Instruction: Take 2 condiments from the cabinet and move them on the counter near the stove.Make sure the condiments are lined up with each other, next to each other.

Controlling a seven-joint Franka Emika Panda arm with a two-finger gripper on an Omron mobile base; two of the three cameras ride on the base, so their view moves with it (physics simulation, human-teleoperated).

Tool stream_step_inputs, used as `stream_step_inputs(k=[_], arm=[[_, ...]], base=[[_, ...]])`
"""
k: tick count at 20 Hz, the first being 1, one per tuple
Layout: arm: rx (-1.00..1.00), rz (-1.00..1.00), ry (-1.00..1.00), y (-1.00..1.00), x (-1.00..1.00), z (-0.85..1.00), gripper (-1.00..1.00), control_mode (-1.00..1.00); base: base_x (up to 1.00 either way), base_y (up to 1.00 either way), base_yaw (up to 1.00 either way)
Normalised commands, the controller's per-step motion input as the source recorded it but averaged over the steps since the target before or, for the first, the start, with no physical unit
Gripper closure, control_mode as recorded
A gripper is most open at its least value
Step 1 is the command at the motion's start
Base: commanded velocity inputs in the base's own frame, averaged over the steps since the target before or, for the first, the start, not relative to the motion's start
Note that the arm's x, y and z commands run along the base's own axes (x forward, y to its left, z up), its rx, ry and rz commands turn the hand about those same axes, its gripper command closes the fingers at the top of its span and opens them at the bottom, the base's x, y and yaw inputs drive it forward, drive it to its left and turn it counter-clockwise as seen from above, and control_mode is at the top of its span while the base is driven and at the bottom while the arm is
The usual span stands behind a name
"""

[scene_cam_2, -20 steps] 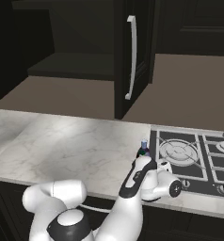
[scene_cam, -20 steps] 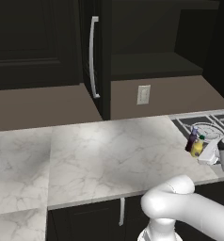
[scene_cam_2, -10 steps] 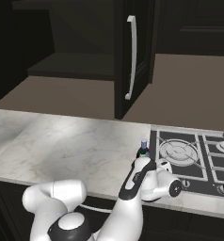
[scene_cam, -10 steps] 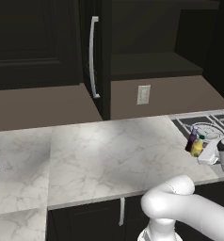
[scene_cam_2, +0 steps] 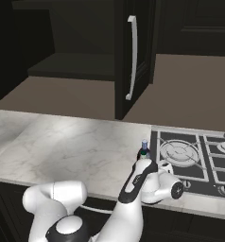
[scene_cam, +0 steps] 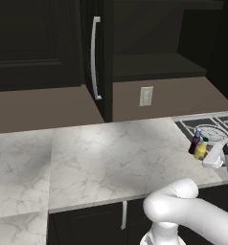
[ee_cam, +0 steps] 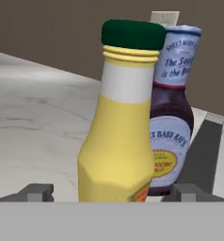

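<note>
Two condiment bottles stand on the counter [scene_cam: 111, 158] at its right end, just beside the stove [scene_cam_2: 190, 156]: one yellow bottle [ee_cam: 121, 127] with a green cap and one dark bottle [ee_cam: 172, 117] with a white-blue label. The left base view shows them side by side. The hand view shows the yellow bottle overlapping the dark one, whose label is legible there. The fingers [ee_cam: 111, 192] are spread, one tip on each side of the yellow bottle; contact cannot be determined.
</note>
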Motion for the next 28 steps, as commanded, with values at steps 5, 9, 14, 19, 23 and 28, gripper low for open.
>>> stream_step_inputs(k=[5, 9, 14, 19, 23, 28], arm=[[0.00, 0.00, 0.00, 0.00, -0.44, 0.17, -1.00, -1.00], [0.00, 0.00, 0.00, 0.00, -0.57, 0.23, -1.00, -1.00], [-0.01, 0.00, 0.00, 0.00, -0.57, 0.38, -1.00, -1.00], [0.00, 0.00, 0.00, 0.06, -0.45, 0.68, -1.00, -1.00], [0.00, 0.00, 0.00, 0.17, -0.46, 0.77, -1.00, -1.00], [0.00, 0.00, 0.00, 0.53, -0.40, 0.63, -1.00, -1.00]], base=[[0.00, 0.00, 0.00], [0.00, 0.00, 0.00], [0.00, 0.00, 0.00], [0.00, 0.00, 0.00], [0.00, 0.00, 0.00], [0.00, 0.00, 0.00]])
